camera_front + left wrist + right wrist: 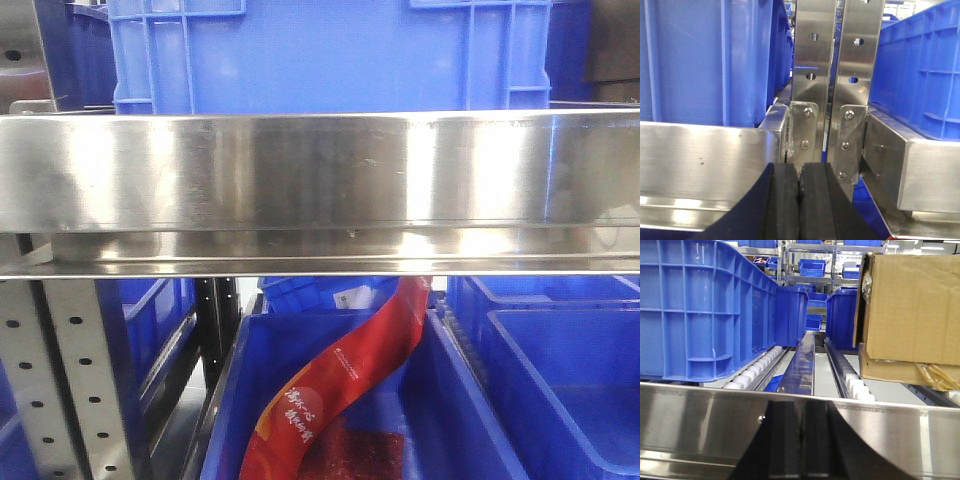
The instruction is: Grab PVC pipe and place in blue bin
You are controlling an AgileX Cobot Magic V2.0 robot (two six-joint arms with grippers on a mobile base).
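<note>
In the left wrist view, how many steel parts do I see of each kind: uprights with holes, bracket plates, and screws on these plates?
Uprights: 2
Plates: 2
Screws: 5 in view (2 on the left plate, 3 on the right)
Total: 9

Facing along a roller rack past a steel rail (705, 425) that spans the foreground and mirrors a dark shape at its middle. On the left, a large blue bin (705, 310) resting on white rollers (757, 365). On the right, a cardboard box (912, 310) stacked on a flatter one. Between them, a central divider (802, 362) running toward more blue bins (790, 315) further back.
</note>
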